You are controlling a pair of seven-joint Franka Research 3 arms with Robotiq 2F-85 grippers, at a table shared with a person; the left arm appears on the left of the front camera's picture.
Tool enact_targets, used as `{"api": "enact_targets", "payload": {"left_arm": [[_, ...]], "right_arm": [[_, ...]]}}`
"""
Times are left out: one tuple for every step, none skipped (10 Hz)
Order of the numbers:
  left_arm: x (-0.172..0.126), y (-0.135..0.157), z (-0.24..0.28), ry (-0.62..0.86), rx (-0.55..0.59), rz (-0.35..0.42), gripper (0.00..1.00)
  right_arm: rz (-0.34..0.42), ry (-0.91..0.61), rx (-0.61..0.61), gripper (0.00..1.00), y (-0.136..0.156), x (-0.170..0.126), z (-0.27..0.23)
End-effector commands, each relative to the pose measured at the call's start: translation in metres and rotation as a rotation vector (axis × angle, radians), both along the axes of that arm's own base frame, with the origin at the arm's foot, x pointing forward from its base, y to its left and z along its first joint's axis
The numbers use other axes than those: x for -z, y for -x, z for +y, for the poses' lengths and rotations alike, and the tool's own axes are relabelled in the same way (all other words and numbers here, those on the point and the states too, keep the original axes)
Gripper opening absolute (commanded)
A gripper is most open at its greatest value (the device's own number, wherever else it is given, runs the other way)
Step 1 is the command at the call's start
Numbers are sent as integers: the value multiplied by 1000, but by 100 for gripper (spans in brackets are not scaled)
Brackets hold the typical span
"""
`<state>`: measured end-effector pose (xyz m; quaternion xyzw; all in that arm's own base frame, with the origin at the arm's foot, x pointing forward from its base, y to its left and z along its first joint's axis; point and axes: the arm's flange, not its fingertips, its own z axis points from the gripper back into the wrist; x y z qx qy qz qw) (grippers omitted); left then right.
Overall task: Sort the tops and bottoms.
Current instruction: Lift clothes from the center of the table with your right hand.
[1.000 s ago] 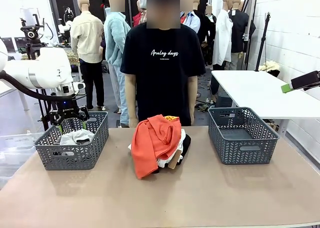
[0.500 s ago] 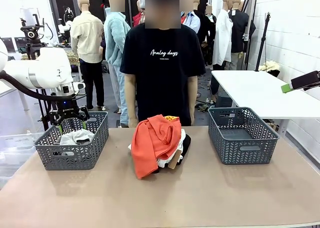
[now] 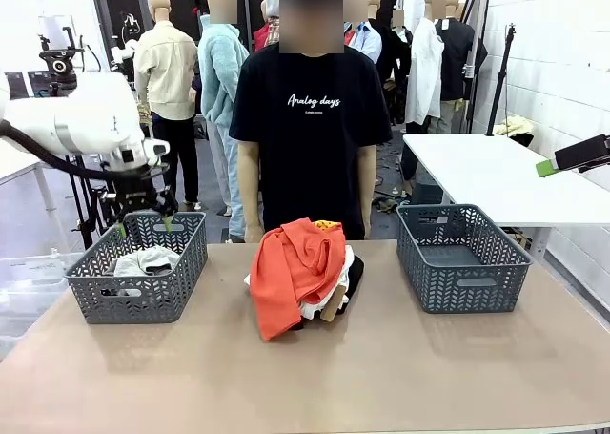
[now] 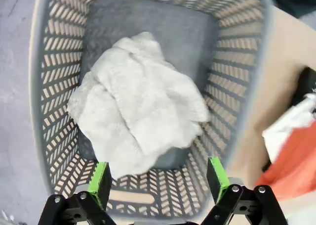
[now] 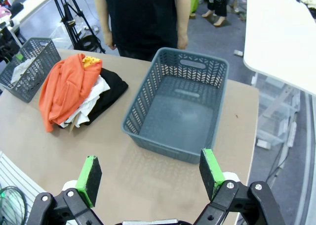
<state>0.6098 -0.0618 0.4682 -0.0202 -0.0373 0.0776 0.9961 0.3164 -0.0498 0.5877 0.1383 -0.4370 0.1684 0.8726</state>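
One top sitting sorted, pile waiting

One white top [image 3: 143, 259] is lying crumpled in the left basket [image 3: 143, 299] at the tabletop's [image 3: 400, 377] far left corner. The left gripper [image 3: 143, 222] is hovering over that basket's far rim, jaws spread wide, pinching nothing. The orange-red top [image 3: 291, 267] is draping over the pile at the middle of the tabletop, close to the far edge. The black bottoms [image 3: 355, 277] are peeking out underneath it, with more white cloth between them. The right basket [image 3: 462, 281] near the far right corner is holding nothing. By my read the job is still at an early stage, with the whole pile left to place.

Looking straight down, the left wrist view is showing the white top resting on the basket floor, with no print facing up. Looking from well above the near right corner, the right wrist view is showing the right gripper [image 5: 150, 178] spread apart and carrying nothing. It is also showing the right basket's bare floor and the black bottoms fanning out toward that basket, which the front view is mostly hiding.
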Motion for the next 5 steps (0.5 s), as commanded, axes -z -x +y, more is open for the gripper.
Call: {"api": "enact_targets", "payload": {"left_arm": [[-46, 43, -12, 32, 134, -84, 100], [-65, 71, -14, 24, 169, -139, 100], [-81, 99, -12, 64, 269, -194, 100], [-91, 127, -10, 134, 405, -224, 100], [-96, 153, -4, 155, 527, -241, 100]], "right_arm": [[1, -14, -13, 100, -1, 1, 0], [1, -14, -13, 100, -1, 1, 0], [1, -14, -13, 100, -1, 1, 0], [1, -14, -13, 100, -1, 1, 0], [1, -14, -13, 100, -1, 1, 0]]}}
